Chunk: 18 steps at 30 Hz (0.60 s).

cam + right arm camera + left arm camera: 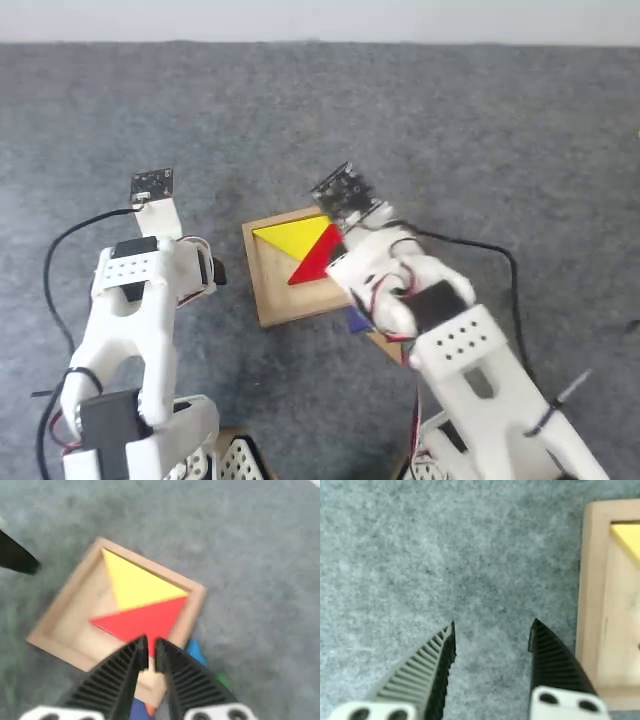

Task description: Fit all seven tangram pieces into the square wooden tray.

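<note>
Low in the middle of the right wrist view, the right hand (150,642) has its fingers pressed almost together, with only a slit between them and nothing visibly pinched. It hangs over the lower point of the red triangle (145,617), close to the near rim of the square wooden tray (67,592). Inside the tray, the red triangle lies edge to edge with the yellow triangle (137,582); the remaining floor is bare wood. Just outside the rim, toward the lower right of that frame, lie a blue piece (194,651) and a green piece (223,681), with other coloured scraps partly hidden under the fingers. In the left wrist view, the left hand (493,625) is spread wide and holds nothing. It hangs over the grey felt surface (450,130), beside the tray's rim at the right edge of that frame.

Judged stage: two of seven pieces are in the tray, and the step in hand is settling them. The next move calls for the right hand to spread its fingers and move inward over the tray to the red and yellow triangles, as the left hand comes to the tray's left rim.
</note>
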{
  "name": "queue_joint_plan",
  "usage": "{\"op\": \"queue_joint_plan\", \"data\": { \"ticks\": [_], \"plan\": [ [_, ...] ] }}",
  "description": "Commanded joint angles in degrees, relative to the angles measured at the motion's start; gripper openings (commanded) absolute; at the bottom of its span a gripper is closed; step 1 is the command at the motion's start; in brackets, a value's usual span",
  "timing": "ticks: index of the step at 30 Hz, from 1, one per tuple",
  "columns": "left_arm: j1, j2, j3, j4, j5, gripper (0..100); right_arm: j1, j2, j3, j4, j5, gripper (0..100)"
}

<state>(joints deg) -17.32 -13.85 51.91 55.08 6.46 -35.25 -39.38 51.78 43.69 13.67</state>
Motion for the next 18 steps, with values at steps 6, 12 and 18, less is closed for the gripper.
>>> {"op": "queue_joint_plan", "data": {
  "ticks": [6,12,18],
  "plan": [
    [6.59,-7.56,-3.3,-1.14,2.99,22,-1.8,20.09,-1.05,-10.51,9.67,21.3],
    [14.68,5.89,-12.44,-1.76,10.2,23,-1.01,24.75,-1.05,-12.62,15.12,21.3],
    [14.51,16.44,-19.65,3.87,8.18,20,2.15,26.59,-0.97,-13.41,17.85,21.3]
  ]
}}
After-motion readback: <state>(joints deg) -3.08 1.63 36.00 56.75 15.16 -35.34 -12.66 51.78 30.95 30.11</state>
